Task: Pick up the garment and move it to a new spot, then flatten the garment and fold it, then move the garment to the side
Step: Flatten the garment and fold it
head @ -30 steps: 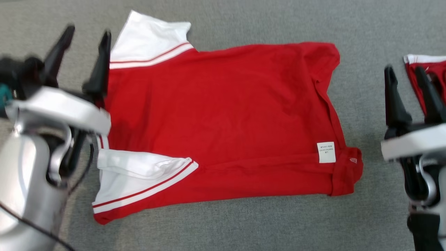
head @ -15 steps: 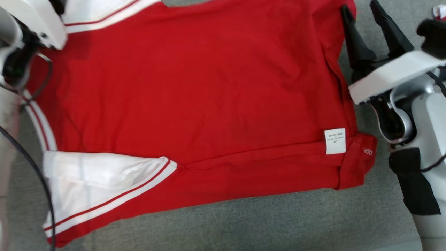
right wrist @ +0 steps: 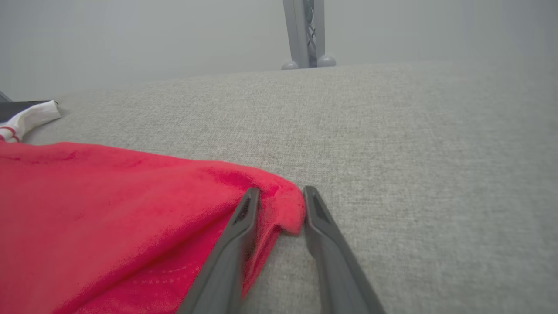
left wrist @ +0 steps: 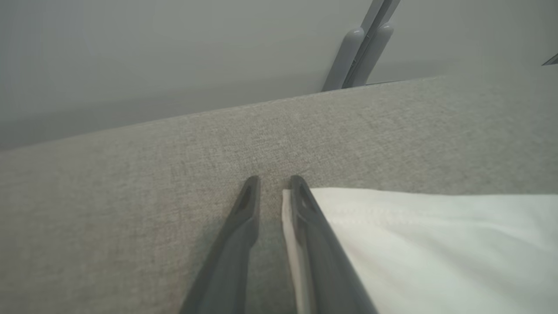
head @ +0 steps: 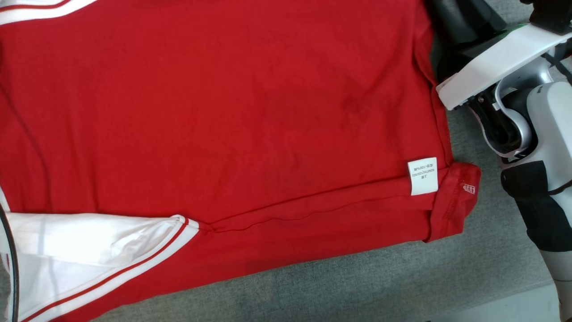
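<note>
Straddling garment (head: 223, 112) corners part-open — right hand (right wrist: 281, 189) at red hem (right wrist: 285, 211), left hand (left wrist: 274, 177) at white sleeve (left wrist: 436, 240) — shallow bites liable to slip.

garment (head: 223, 112) on surface (head: 357, 277) | right claw (right wrist: 279, 189) at its corner | left claw (left wrist: 272, 179) at its edge

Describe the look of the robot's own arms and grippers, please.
The left gripper and right gripper look alike: two long, dark grey jaws tapering to narrow tips, each with a slim slot near the end. The right arm is glossy white and silver, with a flat white plate behind the jaws, a black band around the forearm and a thin black cable.
</note>
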Controlling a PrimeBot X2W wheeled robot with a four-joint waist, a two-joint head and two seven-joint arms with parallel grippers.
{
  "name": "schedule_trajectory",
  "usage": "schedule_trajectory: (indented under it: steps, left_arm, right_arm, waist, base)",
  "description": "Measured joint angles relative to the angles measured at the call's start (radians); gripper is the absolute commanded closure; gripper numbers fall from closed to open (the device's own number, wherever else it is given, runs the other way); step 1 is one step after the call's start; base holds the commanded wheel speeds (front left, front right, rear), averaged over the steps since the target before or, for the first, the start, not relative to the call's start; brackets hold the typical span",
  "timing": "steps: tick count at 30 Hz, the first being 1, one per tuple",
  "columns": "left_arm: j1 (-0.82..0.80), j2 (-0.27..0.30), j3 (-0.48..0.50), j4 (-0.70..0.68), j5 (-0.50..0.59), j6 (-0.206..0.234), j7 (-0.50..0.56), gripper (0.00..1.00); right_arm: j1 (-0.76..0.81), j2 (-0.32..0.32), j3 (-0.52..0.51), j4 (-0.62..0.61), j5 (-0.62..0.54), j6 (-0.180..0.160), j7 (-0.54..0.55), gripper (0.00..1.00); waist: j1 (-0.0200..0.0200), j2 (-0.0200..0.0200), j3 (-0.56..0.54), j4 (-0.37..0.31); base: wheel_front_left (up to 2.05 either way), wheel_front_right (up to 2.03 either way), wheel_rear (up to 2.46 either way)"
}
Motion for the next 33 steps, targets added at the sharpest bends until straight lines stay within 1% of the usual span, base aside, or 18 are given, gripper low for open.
schedule_trajectory:
  steps: [4, 9, 13, 19, 22, 25, 28, 33]
  left_arm:
    - [-0.001, -0.001, -0.049, -0.012, -0.034, 0.000, 0.002, 1.00]
    - [0.002, 0.000, -0.079, -0.023, -0.048, 0.000, -0.067, 1.00]
    - [-0.007, 0.000, -0.095, -0.041, -0.060, 0.000, -0.100, 1.00]
    - [-0.009, 0.008, -0.107, -0.111, -0.080, 0.000, -0.169, 1.00]
    - [0.033, 0.016, -0.096, -0.190, -0.100, 0.000, -0.210, 1.00]
    - [0.129, 0.038, -0.095, -0.299, -0.106, 0.002, -0.235, 1.00]
    - [0.247, 0.072, -0.079, -0.436, -0.120, 0.034, -0.259, 1.00]
    - [0.500, 0.125, -0.032, -0.718, -0.171, 0.114, -0.298, 1.00]
  right_arm:
    - [-0.005, -0.022, 0.004, -0.003, 0.010, 0.000, -0.001, 1.00]
    - [-0.020, -0.049, -0.018, -0.007, 0.009, 0.000, -0.015, 1.00]
    - [-0.040, -0.064, -0.029, -0.014, 0.004, 0.000, 0.000, 1.00]
    - [-0.019, -0.091, -0.041, -0.055, -0.006, 0.000, 0.012, 1.00]
    - [0.037, -0.121, -0.048, -0.085, -0.026, 0.000, 0.016, 1.00]
    - [0.110, -0.152, -0.066, -0.120, -0.042, 0.000, 0.021, 1.00]
    - [0.189, -0.180, -0.084, -0.171, -0.059, 0.000, 0.031, 1.00]
    - [0.328, -0.209, -0.121, -0.278, -0.106, 0.000, 0.047, 1.00]
  waist:
    - [0.0000, 0.0000, -0.010, 0.011]
    - [0.0001, 0.0000, -0.032, 0.026]
    - [0.0000, 0.0000, -0.059, 0.041]
    - [0.0000, 0.0000, -0.096, 0.070]
    - [0.0000, 0.0000, -0.117, 0.086]
    - [0.0000, 0.0000, -0.142, 0.106]
    - [0.0000, 0.0000, -0.168, 0.131]
    - [0.0000, 0.0000, -0.212, 0.168]
  base:
    - [0.00, 0.00, 0.00]
    - [0.00, 0.00, 0.00]
    - [0.00, 0.00, 0.00]
    - [0.00, 0.00, 0.00]
    - [0.00, 0.00, 0.00]
    - [0.00, 0.00, 0.00]
    - [0.00, 0.00, 0.00]
    - [0.00, 0.00, 0.00]
